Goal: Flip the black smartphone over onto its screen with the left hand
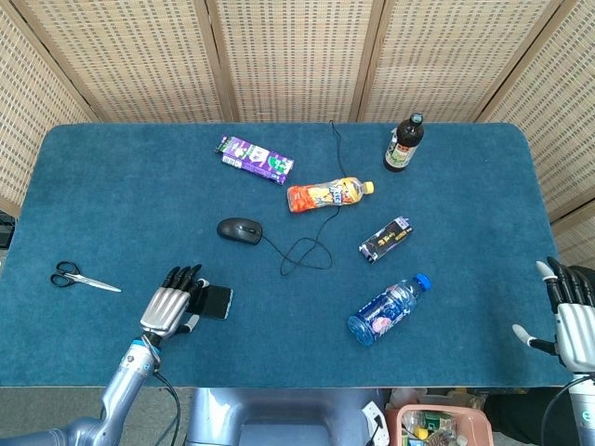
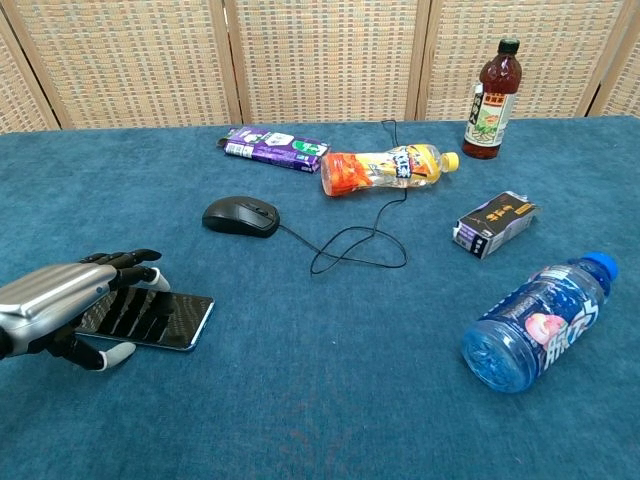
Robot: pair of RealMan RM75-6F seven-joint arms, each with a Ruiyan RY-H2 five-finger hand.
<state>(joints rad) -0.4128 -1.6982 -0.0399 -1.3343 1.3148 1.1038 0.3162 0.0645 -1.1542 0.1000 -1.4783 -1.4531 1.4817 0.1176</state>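
Note:
The black smartphone (image 2: 160,319) (image 1: 218,302) lies flat and screen-up near the table's front left edge; its glossy glass mirrors the fingers above it. My left hand (image 2: 62,306) (image 1: 171,306) covers the phone's left part, fingers stretched across to its far edge and the thumb by its near edge. The phone still rests on the cloth, and I see no firm grip on it. My right hand (image 1: 572,321) hangs at the table's right edge, fingers apart and holding nothing; it shows only in the head view.
Scissors (image 1: 79,277) lie left of the left hand. Behind the phone are a black mouse (image 2: 241,216) with a looped cable (image 2: 355,248), a purple carton (image 2: 275,147) and an orange bottle (image 2: 385,168). A blue bottle (image 2: 533,322), small dark box (image 2: 494,222) and brown bottle (image 2: 489,99) stand right.

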